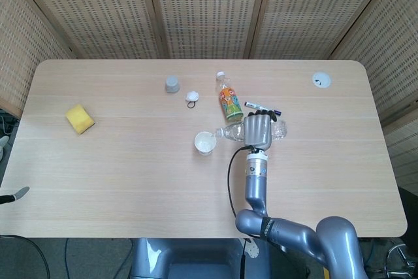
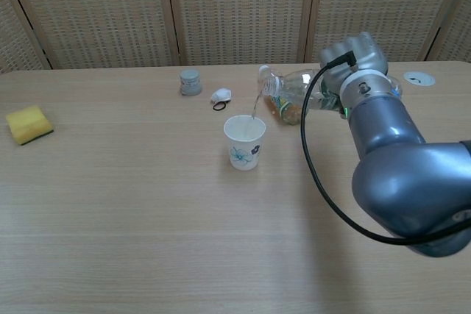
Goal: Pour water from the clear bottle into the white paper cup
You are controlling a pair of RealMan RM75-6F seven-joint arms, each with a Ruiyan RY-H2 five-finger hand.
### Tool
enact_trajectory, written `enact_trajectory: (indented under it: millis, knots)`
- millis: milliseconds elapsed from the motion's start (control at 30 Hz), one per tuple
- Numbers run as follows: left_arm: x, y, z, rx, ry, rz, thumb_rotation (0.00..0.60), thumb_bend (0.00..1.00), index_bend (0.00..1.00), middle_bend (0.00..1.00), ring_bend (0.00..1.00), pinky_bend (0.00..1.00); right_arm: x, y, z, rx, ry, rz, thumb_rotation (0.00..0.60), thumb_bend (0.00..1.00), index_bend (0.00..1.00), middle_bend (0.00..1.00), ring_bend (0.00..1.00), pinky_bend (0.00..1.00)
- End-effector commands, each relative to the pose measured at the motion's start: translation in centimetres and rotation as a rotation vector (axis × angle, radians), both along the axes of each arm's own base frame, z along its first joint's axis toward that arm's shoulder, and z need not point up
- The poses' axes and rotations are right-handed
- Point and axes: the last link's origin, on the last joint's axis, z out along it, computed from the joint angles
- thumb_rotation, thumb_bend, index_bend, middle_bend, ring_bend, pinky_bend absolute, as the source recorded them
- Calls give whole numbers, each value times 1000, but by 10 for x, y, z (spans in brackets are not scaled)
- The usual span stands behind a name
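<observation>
**A:** Chest view is showing it best imo. The right hand [image 2: 355, 56] is wrapping around the clear bottle [image 2: 294, 87], holding it nearly on its side with the neck pointing toward the white paper cup [image 2: 244, 142], and a thin stream of water is dropping from the mouth into the cup. The cup is sitting upright on the table [image 2: 147, 218], just below and a bit left of the bottle mouth.

**B:** Yeah, and in the head view the fingers [image 1: 259, 118] are clamped over the middle of the bottle, mouth right at the cup's rim. I'm guessing the trick here is tilting slowly, since a soft bottle like that probably glugs if you rush it.

**A:** Agreed. I'd also be keeping the mouth over the cup's centre, not its edge, because a light paper cup looks easy to knock or splash past. Can't tell how full it's getting from here.

**B:** Left hand is only just showing at the far left of the head view, so nothing is steadying the cup.
</observation>
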Motion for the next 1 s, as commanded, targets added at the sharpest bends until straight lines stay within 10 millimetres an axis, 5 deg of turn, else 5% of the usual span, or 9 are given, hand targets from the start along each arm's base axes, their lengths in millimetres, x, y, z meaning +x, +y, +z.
enact_trajectory:
  millis: [33, 500, 733, 1000]
  knots:
    - [0, 0, 0, -1, -2, 0, 600, 22, 0, 0, 0, 0, 2, 0, -2, 13, -110, -21, 600, 699, 597, 641, 650, 635]
    - [1, -1, -2, -16, -4, -6, 600, 22, 0, 0, 0, 0, -7, -4, 20, 36, -628, -15, 600, 699, 597, 643, 650, 635]
    - [3, -2, -3, -24, -3, -13, 600, 22, 0, 0, 0, 0, -39, -4, 41, 77, -962, -74, 600, 699, 597, 643, 650, 609]
    - [5, -4, -4, -29, 4, -22, 600, 19, 0, 0, 0, 0, -74, 0, 40, 137, -1309, -65, 600, 699, 597, 643, 650, 463]
